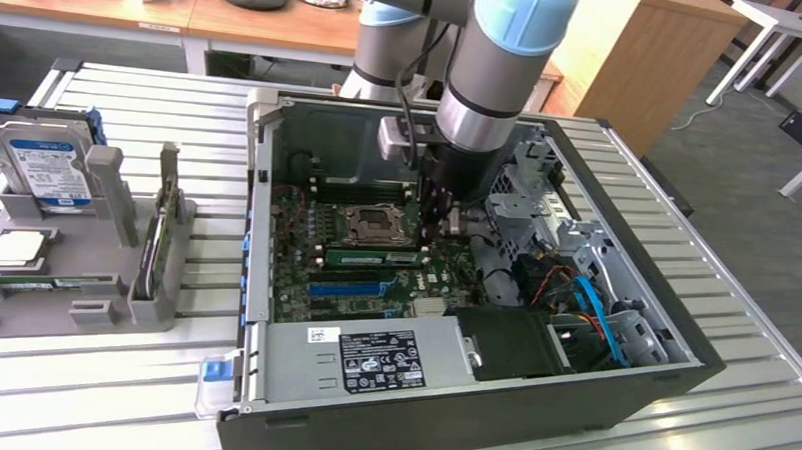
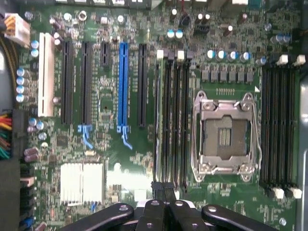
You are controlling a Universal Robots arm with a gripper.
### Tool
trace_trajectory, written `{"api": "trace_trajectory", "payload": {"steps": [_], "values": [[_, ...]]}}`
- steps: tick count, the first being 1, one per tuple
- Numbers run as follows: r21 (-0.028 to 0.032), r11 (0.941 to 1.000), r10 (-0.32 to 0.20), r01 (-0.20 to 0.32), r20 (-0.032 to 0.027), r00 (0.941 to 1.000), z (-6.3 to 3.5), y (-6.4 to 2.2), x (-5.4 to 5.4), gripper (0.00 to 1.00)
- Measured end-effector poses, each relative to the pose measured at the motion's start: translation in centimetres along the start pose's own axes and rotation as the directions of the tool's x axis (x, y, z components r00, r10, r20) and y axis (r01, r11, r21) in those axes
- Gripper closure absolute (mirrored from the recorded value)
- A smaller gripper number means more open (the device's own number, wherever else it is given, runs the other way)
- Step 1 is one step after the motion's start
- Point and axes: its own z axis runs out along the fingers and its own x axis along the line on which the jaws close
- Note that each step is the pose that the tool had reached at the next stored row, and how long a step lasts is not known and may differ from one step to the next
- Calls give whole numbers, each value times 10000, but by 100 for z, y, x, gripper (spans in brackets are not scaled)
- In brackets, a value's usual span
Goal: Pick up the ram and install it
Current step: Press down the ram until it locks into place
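Observation:
The ram point(image 1: 369, 255) is a long green stick standing on edge in a motherboard slot beside the processor socket point(image 1: 374, 224), inside the open computer case point(image 1: 408, 425). From the wrist it shows edge-on as a thin strip point(image 2: 156, 125) in the outermost of the black slots. My gripper point(image 1: 436, 228) hangs down into the case at the end of that stick on the exterior view's right. Its black fingertips point(image 2: 159, 188) are shut together over the slots' end. I cannot tell whether they touch the ram.
A grey fixture point(image 1: 105, 305) on the exterior view's left holds a blue-labelled hard drive point(image 1: 46, 171) and a square silver processor chip point(image 1: 13, 248). A drive cage and cables point(image 1: 573, 281) crowd the case's right side. The power supply point(image 1: 383, 359) sits at the front.

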Motion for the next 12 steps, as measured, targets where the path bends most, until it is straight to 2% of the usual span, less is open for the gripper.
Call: {"api": "trace_trajectory", "payload": {"steps": [12], "values": [[19, 10000, 0, 0, 1, 10000, 4, 353, -1, 89]]}}
